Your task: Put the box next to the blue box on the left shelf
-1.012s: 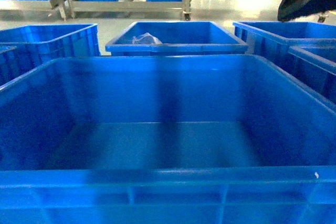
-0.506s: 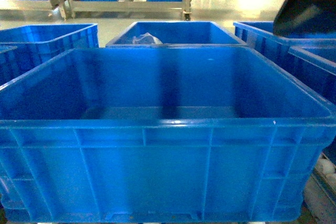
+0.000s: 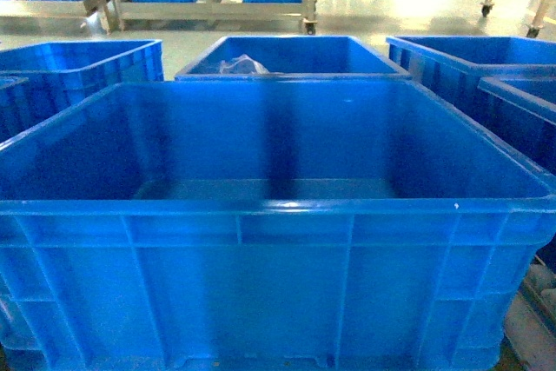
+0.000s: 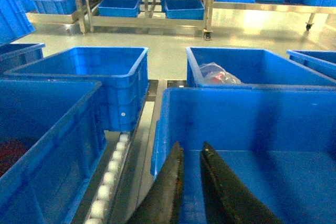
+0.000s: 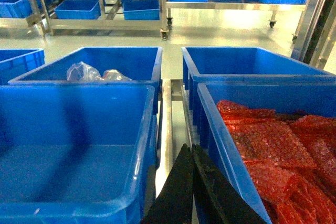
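From the head camera, the dark arm that had crossed the top right corner a moment earlier was gone. The box (image 3: 278, 241) had stopped shifting and stood level and empty across the frame. I took that to mean it had been let go, so the carry to the shelf was over. Four other crates stood behind it: one left (image 3: 82, 62), one middle (image 3: 291, 54) with a bag in it, and two right (image 3: 469, 54). The rack (image 3: 208, 6) stood well beyond them.

From the left wrist, the left gripper (image 4: 190, 148) hung over the box's left end. Its fingers were parted by a narrow slit and nothing was between them. I counted two crates on the left, the nearer (image 4: 47, 145) with something red inside, and a line of white rollers (image 4: 110, 177) beside the box.

From the right wrist, the right gripper (image 5: 189, 149) had its fingers pressed together and empty, over the gap between the box and a crate of red bubble wrap (image 5: 273, 150). Two more crates sat behind these, with a sliver of another at the far left.
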Motion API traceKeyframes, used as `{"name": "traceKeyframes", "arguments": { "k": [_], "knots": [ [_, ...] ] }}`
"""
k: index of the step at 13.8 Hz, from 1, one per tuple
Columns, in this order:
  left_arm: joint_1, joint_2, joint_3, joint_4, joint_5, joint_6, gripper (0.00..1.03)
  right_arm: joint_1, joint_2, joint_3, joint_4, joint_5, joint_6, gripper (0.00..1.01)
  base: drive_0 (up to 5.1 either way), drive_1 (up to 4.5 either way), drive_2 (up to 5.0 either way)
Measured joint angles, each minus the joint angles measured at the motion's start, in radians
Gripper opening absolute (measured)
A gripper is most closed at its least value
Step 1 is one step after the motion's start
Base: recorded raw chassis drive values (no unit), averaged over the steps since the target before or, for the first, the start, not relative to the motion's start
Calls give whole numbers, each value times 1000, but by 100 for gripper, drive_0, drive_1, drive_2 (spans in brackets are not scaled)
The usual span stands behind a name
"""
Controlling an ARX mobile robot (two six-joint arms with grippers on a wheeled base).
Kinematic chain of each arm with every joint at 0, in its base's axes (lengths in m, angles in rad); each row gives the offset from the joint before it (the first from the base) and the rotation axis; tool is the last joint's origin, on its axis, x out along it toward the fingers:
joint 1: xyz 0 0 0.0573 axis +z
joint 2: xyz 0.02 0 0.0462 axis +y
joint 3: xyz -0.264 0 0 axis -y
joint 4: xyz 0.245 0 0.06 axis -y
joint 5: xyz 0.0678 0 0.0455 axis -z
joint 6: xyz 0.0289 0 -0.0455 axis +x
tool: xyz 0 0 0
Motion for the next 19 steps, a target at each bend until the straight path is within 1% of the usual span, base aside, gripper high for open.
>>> {"name": "traceKeyframes", "arguments": {
  "k": [1,3,4,5,6,7,8,9,10,11,12,17,18,19],
  "knots": [
    [23,-41,-32,-5,27,-1,1,-43,-50,-34,-13,-48,-9,2,0,0,0],
    [60,-106,-80,-26,67,1,2,-110,-124,-80,-36,-114,-14,2,0,0,0],
    [76,-139,-100,-41,82,1,2,-138,-158,-103,-52,-143,-15,2,0,0,0],
    [104,-171,-115,-58,112,1,2,-163,-188,-118,-67,-167,-15,2,0,0,0],
    [185,-215,-137,-80,188,2,2,-190,-229,-134,-86,-199,-15,2,0,0,0],
    [191,-249,-148,-99,185,2,2,-212,-264,-150,-106,-215,-15,2,0,0,0],
    [183,-278,-158,-117,196,3,2,-248,-287,-156,-127,-278,-15,2,0,0,0],
    [183,-304,-167,-137,196,3,2,-326,-318,-169,-145,-325,-16,2,0,0,0],
    [183,-331,-174,-155,194,3,2,-335,-344,-173,-160,-328,-16,2,0,0,0],
    [184,-360,-179,-177,195,3,2,-329,-366,-179,-177,-340,-16,2,0,0,0],
    [184,-381,-204,-151,195,3,2,-330,-390,-194,-174,-338,-16,2,0,0,0],
    [184,-491,-204,-266,195,4,2,-330,-486,-208,-254,-339,-16,2,0,0,0],
    [184,-520,-204,-293,195,4,2,-330,-542,-207,-328,-339,-16,2,0,0,0],
    [184,-534,-204,-311,192,3,2,-330,-647,-207,-450,-338,-16,2,0,0,0]
  ]
}}
